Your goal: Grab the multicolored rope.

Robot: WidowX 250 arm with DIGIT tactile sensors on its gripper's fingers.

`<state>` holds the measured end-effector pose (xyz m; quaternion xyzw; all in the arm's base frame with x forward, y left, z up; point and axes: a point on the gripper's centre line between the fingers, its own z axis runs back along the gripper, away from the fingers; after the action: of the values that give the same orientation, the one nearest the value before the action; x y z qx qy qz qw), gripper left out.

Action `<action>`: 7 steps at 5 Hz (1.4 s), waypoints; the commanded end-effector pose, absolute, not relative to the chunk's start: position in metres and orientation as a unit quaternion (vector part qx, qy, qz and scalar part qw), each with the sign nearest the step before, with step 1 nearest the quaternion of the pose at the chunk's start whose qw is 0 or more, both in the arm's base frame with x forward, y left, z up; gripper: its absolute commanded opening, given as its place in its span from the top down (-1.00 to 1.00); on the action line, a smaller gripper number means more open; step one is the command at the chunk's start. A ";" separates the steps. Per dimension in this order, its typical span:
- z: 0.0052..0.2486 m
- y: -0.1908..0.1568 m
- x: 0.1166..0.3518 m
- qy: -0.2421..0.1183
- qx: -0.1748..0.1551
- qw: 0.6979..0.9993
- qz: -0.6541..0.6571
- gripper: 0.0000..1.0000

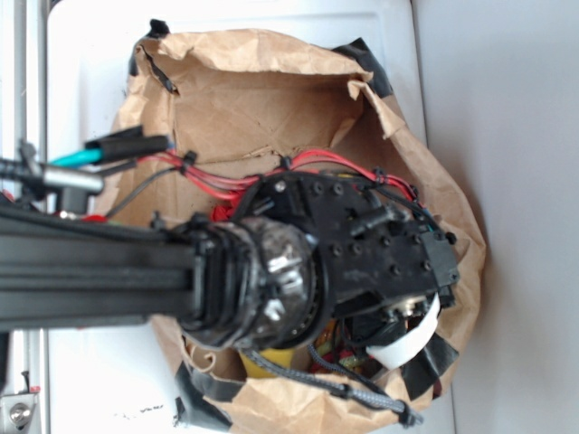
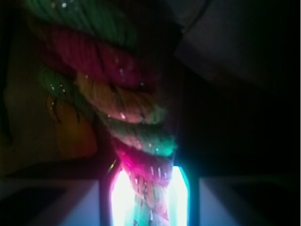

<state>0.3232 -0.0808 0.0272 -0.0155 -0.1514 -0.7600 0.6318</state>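
The multicolored rope (image 2: 127, 106) fills the wrist view, a thick twist of green, red and yellow-orange strands running from the top left down to the bottom centre. Its lower end sits between the two brightly lit pads (image 2: 121, 197) of my gripper (image 2: 150, 200), which press on it from both sides. In the exterior view the black arm (image 1: 271, 271) reaches down into a brown paper bag (image 1: 271, 99) and hides both the gripper's fingers and the rope.
A dim yellow object (image 2: 73, 132) lies just left of the rope. The bag's crumpled walls stand around the arm, with black tape (image 1: 194, 402) at its corners. Red and black cables (image 1: 226, 176) run along the arm.
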 end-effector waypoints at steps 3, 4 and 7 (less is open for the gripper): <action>0.165 -0.048 0.291 -0.220 0.045 0.840 -0.494 1.00; 0.176 -0.036 0.294 -0.193 0.037 0.893 -0.404 1.00; 0.200 -0.015 0.278 -0.105 0.023 0.981 -0.164 1.00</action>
<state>0.2714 -0.0090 0.1802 0.0157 -0.0767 -0.1818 0.9802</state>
